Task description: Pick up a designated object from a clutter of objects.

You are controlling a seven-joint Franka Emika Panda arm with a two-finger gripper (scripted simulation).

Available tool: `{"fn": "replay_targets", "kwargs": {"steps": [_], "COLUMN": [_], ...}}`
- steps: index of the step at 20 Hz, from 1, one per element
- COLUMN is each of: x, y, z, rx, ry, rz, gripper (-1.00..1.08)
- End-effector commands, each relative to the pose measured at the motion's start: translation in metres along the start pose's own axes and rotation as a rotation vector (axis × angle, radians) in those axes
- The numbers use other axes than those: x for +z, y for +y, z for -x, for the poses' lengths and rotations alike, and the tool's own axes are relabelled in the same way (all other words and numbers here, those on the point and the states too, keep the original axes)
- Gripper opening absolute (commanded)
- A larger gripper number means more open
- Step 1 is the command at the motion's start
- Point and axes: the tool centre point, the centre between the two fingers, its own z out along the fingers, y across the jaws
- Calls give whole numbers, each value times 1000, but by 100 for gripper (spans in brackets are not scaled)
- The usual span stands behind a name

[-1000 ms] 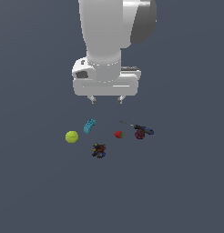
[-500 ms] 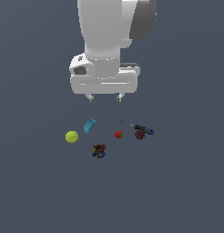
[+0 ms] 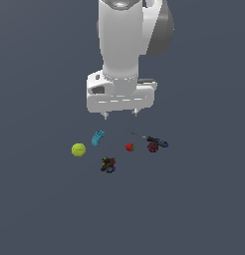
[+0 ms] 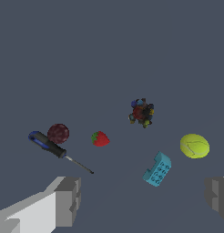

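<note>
Six items are lying below; gripper (image 3: 120,115) is hanging spread apart, risking nudging berry (image 4: 58,133) touching screwdriver (image 4: 49,145) at two o'clock.

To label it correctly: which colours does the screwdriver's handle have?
The screwdriver has a black handle with blue; the wrist view shows it best.

white arm — boxy gripper (image 3: 120,115), grey fingertips (image 4: 68,200)

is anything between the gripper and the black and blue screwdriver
Nothing visible blocks it. The open gripper hangs above the items, with open space down to the slim black-handled, blue-tipped screwdriver. The dark red round berry lies right against its handle, which could crowd a grasp there.
</note>
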Motion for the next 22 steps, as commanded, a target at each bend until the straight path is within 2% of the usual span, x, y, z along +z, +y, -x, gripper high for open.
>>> {"fn": "replay_targets", "kwargs": {"steps": [1,10,17,22], "x": [15,95,159,191], "y": [-9,-60,-108,-135], "z": [-1,4,24,41], "rx": [-57,-377,-662,-819], "ry": [-2,-5,-4,1], "rz": [5,23,18,7], "gripper": [100,100,100,100]}}
